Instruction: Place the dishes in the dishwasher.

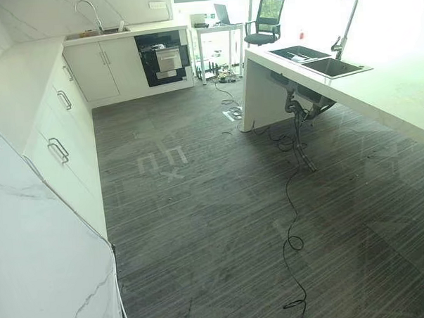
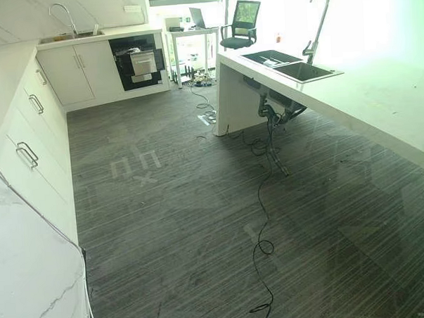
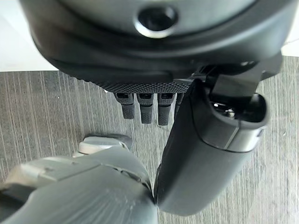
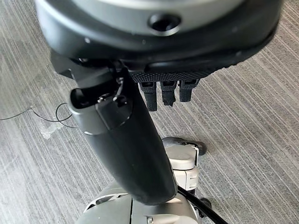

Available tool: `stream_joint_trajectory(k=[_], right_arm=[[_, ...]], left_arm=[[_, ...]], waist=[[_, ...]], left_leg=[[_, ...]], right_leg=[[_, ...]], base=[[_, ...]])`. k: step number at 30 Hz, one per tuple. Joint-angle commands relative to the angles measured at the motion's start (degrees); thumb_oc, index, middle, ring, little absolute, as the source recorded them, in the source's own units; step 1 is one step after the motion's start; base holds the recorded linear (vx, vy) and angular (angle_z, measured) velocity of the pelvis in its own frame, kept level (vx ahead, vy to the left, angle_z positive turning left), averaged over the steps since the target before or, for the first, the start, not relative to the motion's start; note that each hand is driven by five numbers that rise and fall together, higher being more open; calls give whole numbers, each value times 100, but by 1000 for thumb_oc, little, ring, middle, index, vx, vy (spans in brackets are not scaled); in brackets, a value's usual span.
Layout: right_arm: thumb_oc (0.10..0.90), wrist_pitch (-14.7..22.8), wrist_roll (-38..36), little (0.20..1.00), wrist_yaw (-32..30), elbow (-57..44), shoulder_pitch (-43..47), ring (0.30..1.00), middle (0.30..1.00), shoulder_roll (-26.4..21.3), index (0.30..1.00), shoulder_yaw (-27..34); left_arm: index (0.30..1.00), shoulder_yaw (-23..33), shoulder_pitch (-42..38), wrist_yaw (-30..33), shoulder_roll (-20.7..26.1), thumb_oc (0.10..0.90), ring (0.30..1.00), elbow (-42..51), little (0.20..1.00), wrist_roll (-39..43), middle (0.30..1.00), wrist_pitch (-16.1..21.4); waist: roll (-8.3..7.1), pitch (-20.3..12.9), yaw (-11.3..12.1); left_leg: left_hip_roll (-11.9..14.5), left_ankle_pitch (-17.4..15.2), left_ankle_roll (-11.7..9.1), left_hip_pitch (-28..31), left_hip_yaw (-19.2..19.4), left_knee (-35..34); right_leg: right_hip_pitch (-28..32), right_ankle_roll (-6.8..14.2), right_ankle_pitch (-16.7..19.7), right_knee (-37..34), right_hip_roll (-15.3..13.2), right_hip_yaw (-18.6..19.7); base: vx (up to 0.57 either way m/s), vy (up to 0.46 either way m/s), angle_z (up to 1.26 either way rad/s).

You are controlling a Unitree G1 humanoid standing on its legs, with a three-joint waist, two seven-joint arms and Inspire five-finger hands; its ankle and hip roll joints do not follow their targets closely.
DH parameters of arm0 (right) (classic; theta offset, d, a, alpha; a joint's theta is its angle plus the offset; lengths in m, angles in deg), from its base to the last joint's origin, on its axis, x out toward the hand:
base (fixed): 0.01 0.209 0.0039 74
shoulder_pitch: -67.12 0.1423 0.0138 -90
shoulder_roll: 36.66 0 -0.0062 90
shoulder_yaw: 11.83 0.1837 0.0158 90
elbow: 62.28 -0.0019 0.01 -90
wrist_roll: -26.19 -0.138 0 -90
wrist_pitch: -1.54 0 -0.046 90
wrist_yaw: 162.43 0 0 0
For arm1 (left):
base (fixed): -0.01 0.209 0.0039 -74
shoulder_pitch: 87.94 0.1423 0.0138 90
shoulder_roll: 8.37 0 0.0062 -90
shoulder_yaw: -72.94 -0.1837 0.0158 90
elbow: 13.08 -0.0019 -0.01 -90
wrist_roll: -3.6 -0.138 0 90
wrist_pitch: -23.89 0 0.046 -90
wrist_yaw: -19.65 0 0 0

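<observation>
The dishwasher (image 1: 162, 58) is a dark built-in unit in the far cabinet row, with a pale metal front panel showing in its opening. It stands well across the room from me. In the left wrist view my left hand (image 3: 211, 148) hangs over the striped grey floor, thumb and fingers (image 3: 145, 108) relaxed and holding nothing. My right hand (image 4: 125, 148) hangs the same way in the right wrist view, fingers (image 4: 167, 94) straight and empty. The double sink (image 1: 319, 60) sits in the island on the right; I cannot make out dishes in it.
White cabinets (image 1: 62, 141) run along the left wall, with a marble counter (image 1: 41, 279) close at lower left. The white island (image 1: 378, 88) with its tall faucet (image 1: 346, 18) fills the right. A second sink (image 1: 92, 32), an office chair (image 1: 264, 24) and a small table (image 1: 213, 32) stand at the back.
</observation>
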Motion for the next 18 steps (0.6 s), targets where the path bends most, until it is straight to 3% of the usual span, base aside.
stream_joint_trajectory(k=[1,18], right_arm=[[800,91,-93,900,230,-193,447,900,900,-14,900,18],[800,118,-240,900,338,-178,485,900,900,0,900,-41]], left_arm=[[900,-11,-106,-30,-44,800,900,34,900,-41,900,336],[900,-10,-78,166,-31,800,900,43,900,-138,900,429]], waist=[[34,192,-64],[80,217,-85]], left_leg=[[-189,-1130,-50,504,1,-7],[-166,-1151,-57,571,35,-7]], right_leg=[[245,241,-409,-158,267,-146],[287,225,-434,-158,274,-129]], base=[[0,0,0],[0,-5,-1]])
